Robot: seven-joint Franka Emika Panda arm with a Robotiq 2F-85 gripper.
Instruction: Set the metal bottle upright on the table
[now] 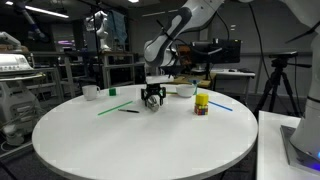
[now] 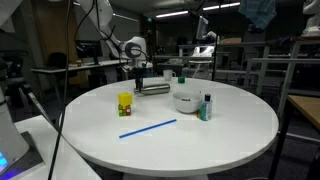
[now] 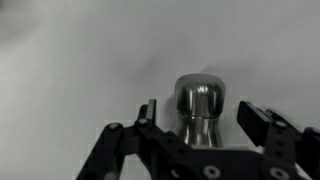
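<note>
- In an exterior view, a small white cup [image 1: 90, 92] and a thin green straw [image 1: 113, 107] sit on the large round white table [image 1: 80, 140], well apart from the work.
- Right of them, the black two-finger gripper [image 1: 152, 99] is down at the tabletop. Its jaws are spread and unclenched, straddling the slim silver-grey metal bottle [image 3: 198, 105], which lies on its side.
- The wrist view shows a gap either side of the neck, so nothing is gripped yet. It looks best to centre first, close firmly, then lift and tip slowly until the base meets the table flat.
- Further right, a white bowl [image 1: 185, 91] and a small yellow block [image 1: 201, 103] stand near, so the swing should stay clear of them.
</note>
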